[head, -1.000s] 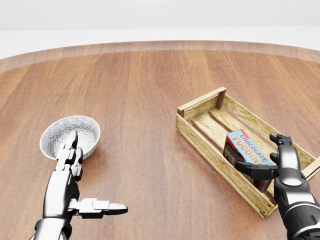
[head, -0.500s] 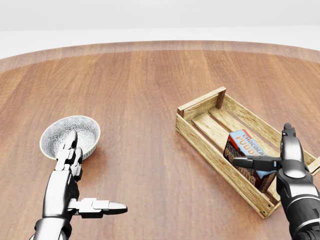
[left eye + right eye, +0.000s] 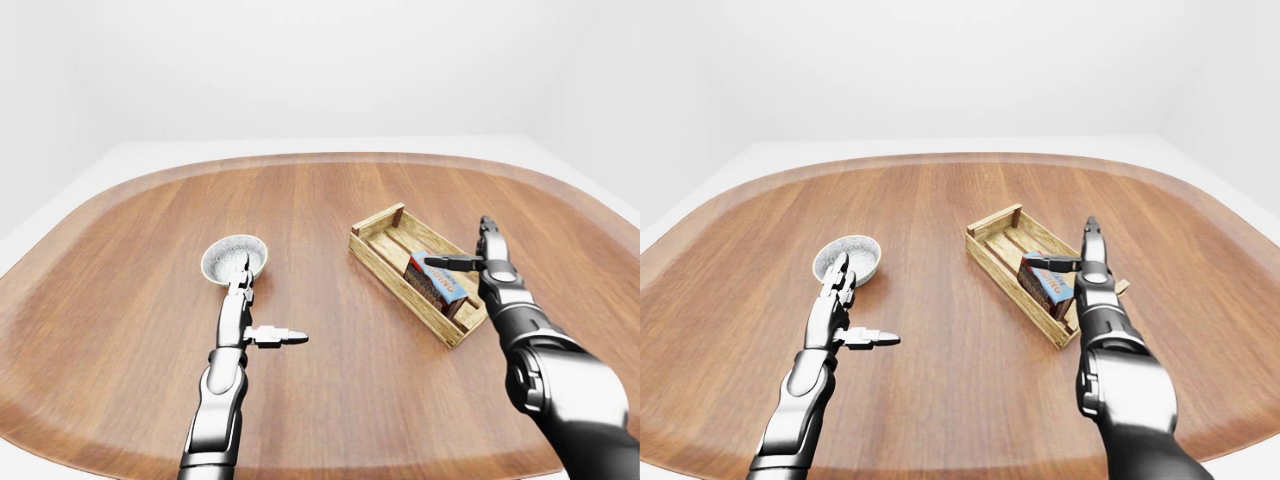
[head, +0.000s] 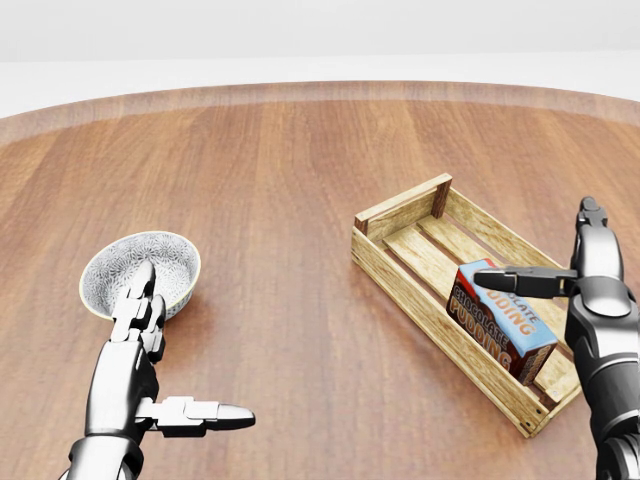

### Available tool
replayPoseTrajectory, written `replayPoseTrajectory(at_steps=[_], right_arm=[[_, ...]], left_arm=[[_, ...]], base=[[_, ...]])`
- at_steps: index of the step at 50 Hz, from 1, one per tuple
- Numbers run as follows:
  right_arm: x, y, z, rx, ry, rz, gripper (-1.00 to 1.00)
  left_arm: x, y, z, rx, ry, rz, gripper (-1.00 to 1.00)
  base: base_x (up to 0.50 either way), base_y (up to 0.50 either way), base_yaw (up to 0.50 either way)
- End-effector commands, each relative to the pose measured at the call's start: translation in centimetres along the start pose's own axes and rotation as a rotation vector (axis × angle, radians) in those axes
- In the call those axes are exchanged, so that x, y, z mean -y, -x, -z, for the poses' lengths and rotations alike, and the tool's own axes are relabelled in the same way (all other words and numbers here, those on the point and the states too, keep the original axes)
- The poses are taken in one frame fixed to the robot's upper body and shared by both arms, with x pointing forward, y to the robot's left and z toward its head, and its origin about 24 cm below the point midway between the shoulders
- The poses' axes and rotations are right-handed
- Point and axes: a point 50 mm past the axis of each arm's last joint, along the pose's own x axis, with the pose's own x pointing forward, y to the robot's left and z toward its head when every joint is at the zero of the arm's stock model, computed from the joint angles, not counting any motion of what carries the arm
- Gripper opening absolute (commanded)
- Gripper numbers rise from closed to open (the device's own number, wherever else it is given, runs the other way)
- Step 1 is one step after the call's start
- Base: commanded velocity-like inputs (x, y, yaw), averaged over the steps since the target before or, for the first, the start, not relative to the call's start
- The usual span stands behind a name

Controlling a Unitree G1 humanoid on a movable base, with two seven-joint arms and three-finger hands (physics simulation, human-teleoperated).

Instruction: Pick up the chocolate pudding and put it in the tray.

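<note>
Both hands' fingers splayed, released; pudding box (image 4: 503, 318) lies in tray (image 4: 400, 215). Only eye views show worktop (image 3: 320, 200) edges.

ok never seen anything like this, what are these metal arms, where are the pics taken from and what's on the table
These are computer renders of a simulated humanoid robot with two arms and five-finger hands, steered remotely by a person. All three pictures come from cameras on its head, looking out over its own arms: one head view, plus a left-eye and right-eye pair showing nearly the same scene from wider out.

On the round wooden table there is a patterned bowl on the left of the head view and a slatted wooden tray on the right. A chocolate pudding box lies tilted inside the tray.

The left hand is open beside the bowl, holding nothing. The right hand is open above the tray with one finger over the box; it does not grip it. So the pudding already sits in the tray.
</note>
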Motion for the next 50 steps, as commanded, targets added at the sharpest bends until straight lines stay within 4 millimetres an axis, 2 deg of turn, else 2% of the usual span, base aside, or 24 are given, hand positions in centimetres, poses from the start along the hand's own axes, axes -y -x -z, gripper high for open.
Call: replayPoseTrajectory(at_steps=[1,18,32,36,38,45,50], right_arm=[[0.4,-0.3,-2.2,0.064,-0.034,-0.009,1.0],[1.5,-0.3,-6.0,0.199,-0.058,-0.006,1.0],[2.8,1.1,-10.9,0.408,-0.098,-0.016,1.0],[3.2,2.4,-12.7,0.465,-0.11,-0.027,1.0],[3.5,3.5,-13.9,0.55,-0.121,-0.029,1.0],[4.1,6.0,-15.9,0.705,-0.137,-0.035,1.0],[4.7,8.5,-17.6,0.843,-0.169,-0.036,1.0]], left_arm=[[0.0,0.0,0.0,-0.007,0.006,0.004,1.0],[0.0,0.0,0.0,-0.008,0.007,0.003,1.0],[-0.1,-0.1,0.1,-0.008,0.009,-0.002,1.0],[0.0,0.0,0.1,-0.008,0.009,-0.001,1.0],[0.0,0.0,0.1,-0.008,0.009,-0.001,1.0],[-0.1,0.0,0.0,-0.007,0.008,0.0,1.0],[-0.1,0.0,0.1,-0.007,0.007,0.001,1.0]], base=[[0.0,0.0,0.0],[0.0,0.0,0.0],[0.0,0.0,0.0],[0.0,0.0,0.0],[0.0,0.0,0.0],[0.0,0.0,0.0],[0.0,0.0,0.0]])
